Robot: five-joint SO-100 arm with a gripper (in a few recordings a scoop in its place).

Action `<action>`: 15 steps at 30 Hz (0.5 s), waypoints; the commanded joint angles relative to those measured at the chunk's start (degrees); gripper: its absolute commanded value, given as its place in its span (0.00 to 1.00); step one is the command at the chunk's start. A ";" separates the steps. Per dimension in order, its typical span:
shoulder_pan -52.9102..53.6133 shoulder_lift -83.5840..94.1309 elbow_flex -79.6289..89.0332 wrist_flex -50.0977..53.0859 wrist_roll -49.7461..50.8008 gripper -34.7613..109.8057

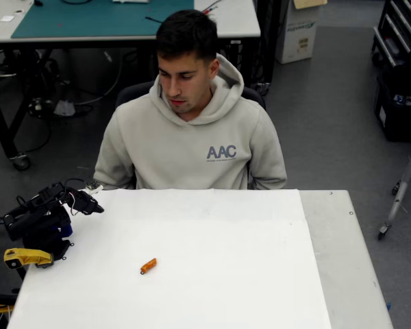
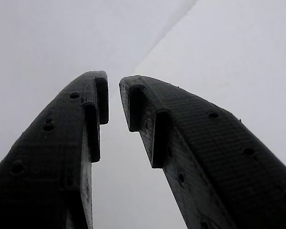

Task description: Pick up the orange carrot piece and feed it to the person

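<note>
Your wrist view gives little beyond the gripper point(image 2: 113, 98) and pale surface; its black fingers point(image 2: 62, 138) stand slightly parted with nothing between them. The carrot piece point(image 1: 148, 265) lies alone on the white table point(image 1: 260, 274), well apart from the arm and the yellow clamp point(image 1: 26, 257) at its base. The person point(image 1: 192, 130) sits behind, seemingly looking down.

Orange carrot piece point(image 1: 148, 265); black gripper point(image 2: 114, 98); white table point(image 1: 246, 274).
</note>
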 commanded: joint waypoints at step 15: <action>1.58 0.62 -3.78 -0.18 -0.53 0.24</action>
